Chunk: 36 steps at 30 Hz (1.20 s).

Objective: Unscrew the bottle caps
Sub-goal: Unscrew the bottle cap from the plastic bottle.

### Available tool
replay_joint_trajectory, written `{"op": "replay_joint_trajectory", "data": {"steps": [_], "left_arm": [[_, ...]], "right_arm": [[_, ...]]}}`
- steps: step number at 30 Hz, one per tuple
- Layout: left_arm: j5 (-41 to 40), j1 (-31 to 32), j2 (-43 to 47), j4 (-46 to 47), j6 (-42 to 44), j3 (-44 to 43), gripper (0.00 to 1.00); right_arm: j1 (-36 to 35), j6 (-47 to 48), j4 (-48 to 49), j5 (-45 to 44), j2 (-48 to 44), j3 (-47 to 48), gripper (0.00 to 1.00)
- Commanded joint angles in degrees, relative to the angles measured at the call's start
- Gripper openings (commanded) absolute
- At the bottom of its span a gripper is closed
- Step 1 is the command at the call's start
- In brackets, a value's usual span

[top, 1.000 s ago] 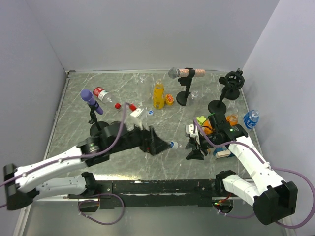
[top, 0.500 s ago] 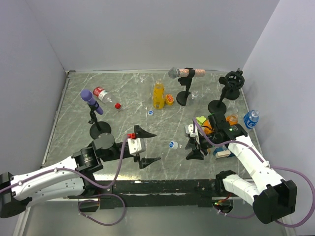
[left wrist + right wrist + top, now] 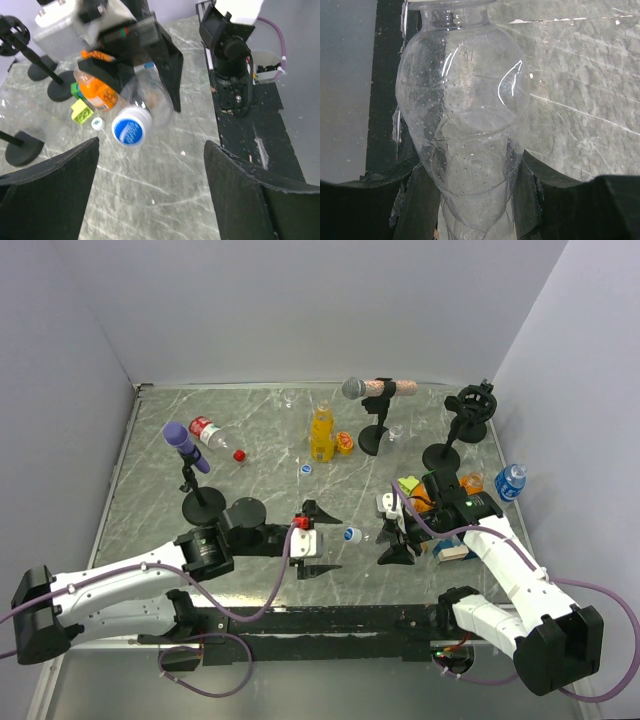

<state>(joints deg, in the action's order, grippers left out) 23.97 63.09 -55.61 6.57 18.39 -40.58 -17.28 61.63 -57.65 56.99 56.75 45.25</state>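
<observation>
My right gripper [image 3: 393, 537] is shut on a clear bottle [image 3: 465, 125] and holds it lying level, neck pointing left. The bottle's blue cap [image 3: 352, 535] sits on the neck end and also shows in the left wrist view [image 3: 131, 128]. My left gripper [image 3: 313, 540] is open and empty just left of that cap, jaws spread wide. In the left wrist view the left gripper [image 3: 150, 200] faces the cap with bare table between its fingers [image 3: 50, 195]. A red cap [image 3: 239, 454] and another blue cap [image 3: 306, 468] sit on bottles lying on the table.
A yellow-orange juice bottle [image 3: 321, 432] stands at the back centre. A red-labelled clear bottle [image 3: 207, 431] lies at the back left. A small blue-labelled bottle [image 3: 511, 481] is at the right. Microphone stands [image 3: 200, 502] [image 3: 373, 438] [image 3: 445, 452] and coloured blocks [image 3: 410, 485] stand around.
My left gripper drew back to the left and turned, then moved right again toward the blue cap, staying open. The right arm and its bottle have not moved.
</observation>
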Motion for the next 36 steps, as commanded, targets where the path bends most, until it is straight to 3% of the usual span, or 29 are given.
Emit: {"op": "replay_joint_trajectory", "data": {"steps": [1, 10, 24, 27, 30, 33, 36], "left_arm": [[2.14, 0.19, -3.52, 2.23, 2.08, -5.64, 0.83], [1.08, 0.19, -10.57, -3.32, 3.58, -11.63, 0.55], [0.73, 0.19, -10.04, -5.95, 4.90, -11.28, 0.48], [1.08, 0.19, -9.60, -5.25, 4.37, -10.93, 0.40], [1.35, 0.19, -9.42, -4.72, 3.06, -10.93, 0.16], [1.52, 0.10, -9.86, -5.60, -0.01, -11.98, 0.01], [0.56, -0.16, -10.83, -8.05, -9.48, -14.35, 0.01]], "right_arm": [[-0.48, 1.92, 0.87, 1.90, -0.15, 0.27, 0.18], [-0.48, 1.92, 0.87, 1.72, 0.11, 0.19, 0.18], [-0.65, 1.83, 0.87, 1.54, 0.20, 0.18, 0.18], [-0.65, 1.83, 0.96, 1.54, 0.29, 0.27, 0.18], [-0.74, 1.83, 0.96, 1.37, 0.46, 0.27, 0.18], [-0.74, 1.66, 1.05, 1.28, 0.38, 0.18, 0.18], [-0.74, 1.48, 1.22, 1.10, 0.38, 0.10, 0.18]]}}
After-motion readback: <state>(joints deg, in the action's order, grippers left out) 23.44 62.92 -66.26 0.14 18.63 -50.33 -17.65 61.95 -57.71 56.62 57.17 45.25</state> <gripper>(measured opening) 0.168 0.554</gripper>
